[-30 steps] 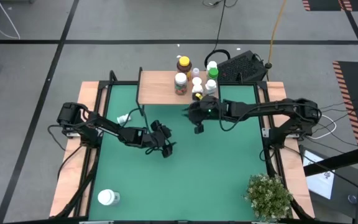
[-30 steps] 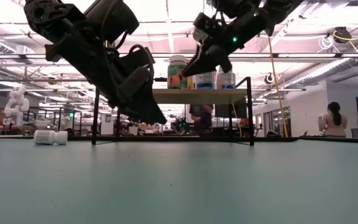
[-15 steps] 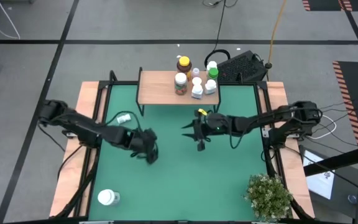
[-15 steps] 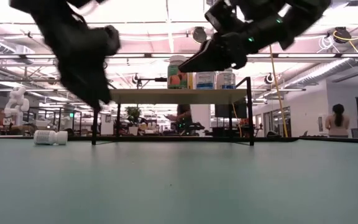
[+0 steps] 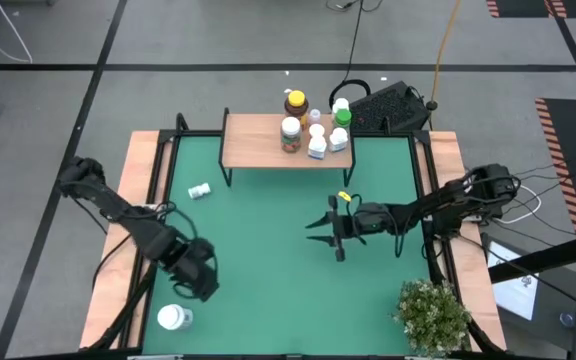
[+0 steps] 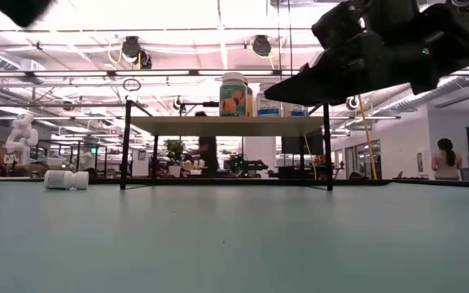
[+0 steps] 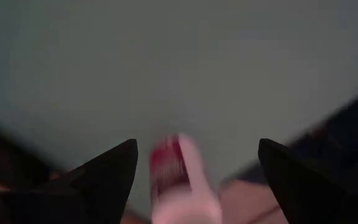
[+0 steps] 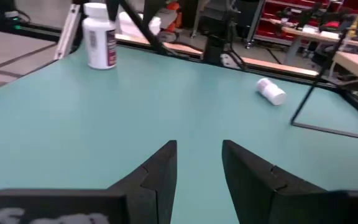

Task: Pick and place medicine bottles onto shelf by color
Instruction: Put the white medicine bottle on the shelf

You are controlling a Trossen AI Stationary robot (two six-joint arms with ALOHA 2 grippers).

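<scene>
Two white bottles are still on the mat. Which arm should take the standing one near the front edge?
Left. Its end effector hovers open beside the upright white bottle, which shows between its fingers in the wrist view. The right end effector is empty over mid-mat, much farther away.

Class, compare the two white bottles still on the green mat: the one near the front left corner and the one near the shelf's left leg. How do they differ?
The front-left bottle stands upright and looks larger; the bottle near the shelf leg lies on its side and looks smaller. The left gripper hangs open beside the front-left bottle; no gripper is near the bottle near the shelf leg. Both are white and off the shelf.
</scene>
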